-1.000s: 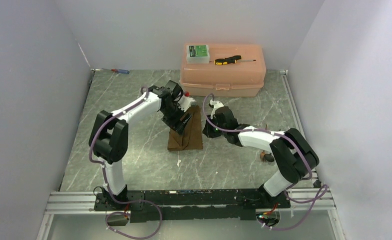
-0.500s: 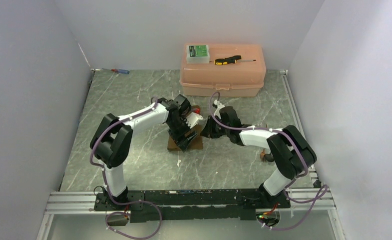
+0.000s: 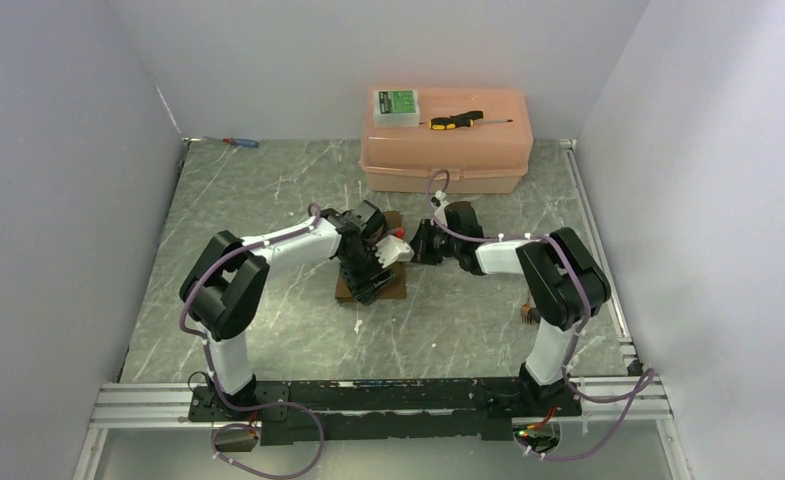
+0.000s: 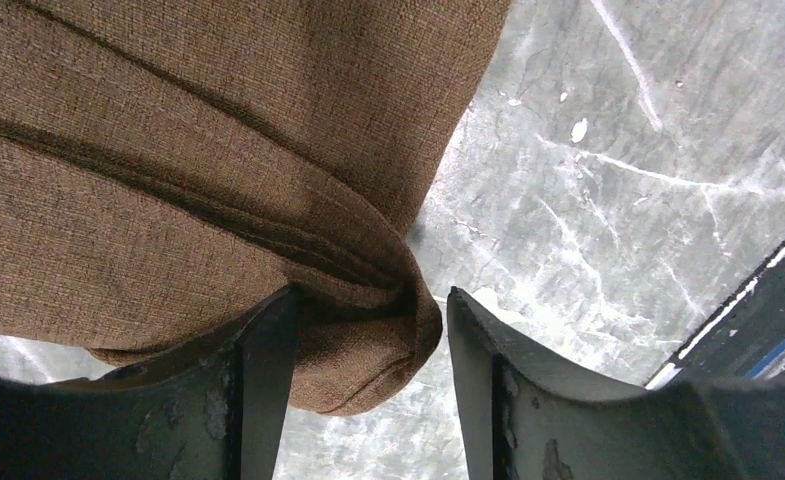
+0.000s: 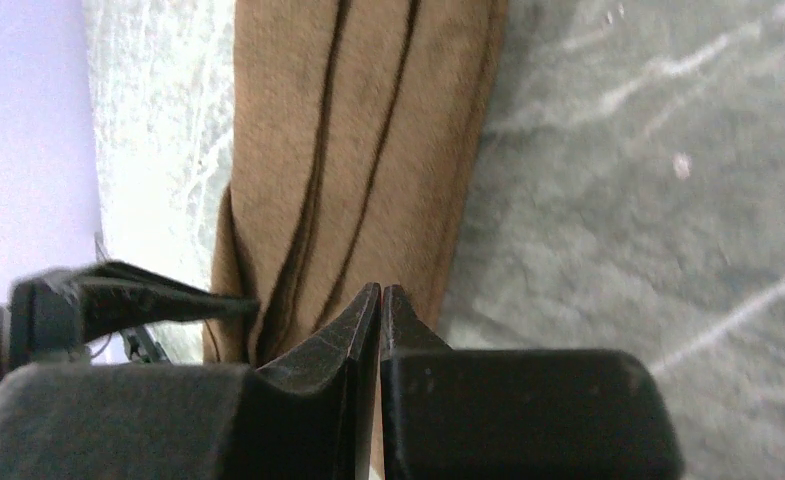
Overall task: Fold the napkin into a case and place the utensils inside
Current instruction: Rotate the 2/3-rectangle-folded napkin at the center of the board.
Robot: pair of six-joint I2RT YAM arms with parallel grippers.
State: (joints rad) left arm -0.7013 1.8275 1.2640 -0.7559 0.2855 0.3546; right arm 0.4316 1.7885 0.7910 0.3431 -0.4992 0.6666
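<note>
Low, left claw (image 4: 370,296) astride napkin (image 4: 168,150) fold.

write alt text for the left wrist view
A folded corner of the brown napkin sits between the open dark fingers of the left end effector, touching one finger with a gap at the other. Grey marbled table fills the right side.

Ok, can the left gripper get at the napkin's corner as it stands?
Likely yes: the left gripper is open astride a bunched corner of the napkin, only bare table beside it, nothing else between the jaws.
</note>
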